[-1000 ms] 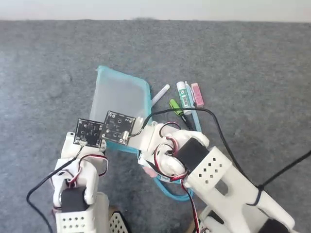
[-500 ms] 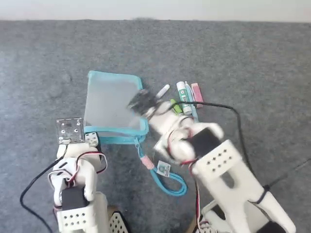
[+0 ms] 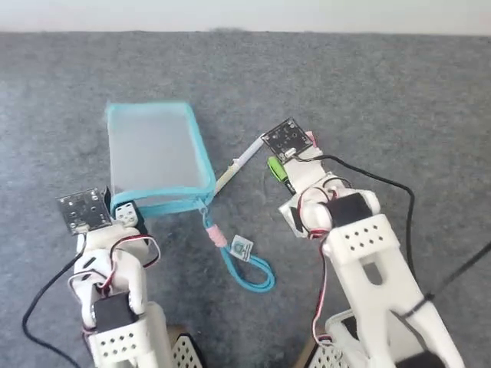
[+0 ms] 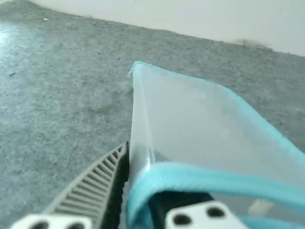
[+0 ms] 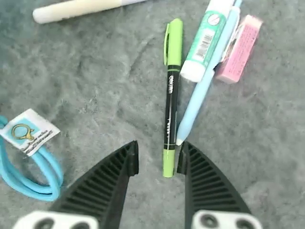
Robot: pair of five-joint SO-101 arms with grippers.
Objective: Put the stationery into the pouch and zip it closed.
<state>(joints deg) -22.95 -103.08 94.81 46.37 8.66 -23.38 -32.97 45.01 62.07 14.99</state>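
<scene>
Pinching the pouch (image 3: 153,149) by its near teal rim, the left tool (image 4: 140,183) has one ribbed jaw outside the clear wall, and the other shows dark through it. The pouch's near edge is held up off the grey worktop (image 3: 399,84). Its blue strap (image 3: 247,272), with a small tag (image 3: 240,248), runs from the pouch's zip corner toward the arms' bases.

All the stationery lies outside the pouch, on the side where the right arm stands. A white marker (image 5: 81,9) is nearest the pouch, then a green and black pen (image 5: 169,95), a glue stick, a pale blue pen (image 5: 202,95) and, farthest from the pouch, a pink eraser (image 5: 238,47). The last three lie touching or just beside one another.

The right tool (image 5: 157,160) hangs over the green and black pen, jaws spread, with the pen's end between them. Whether they touch the worktop cannot be told.
</scene>
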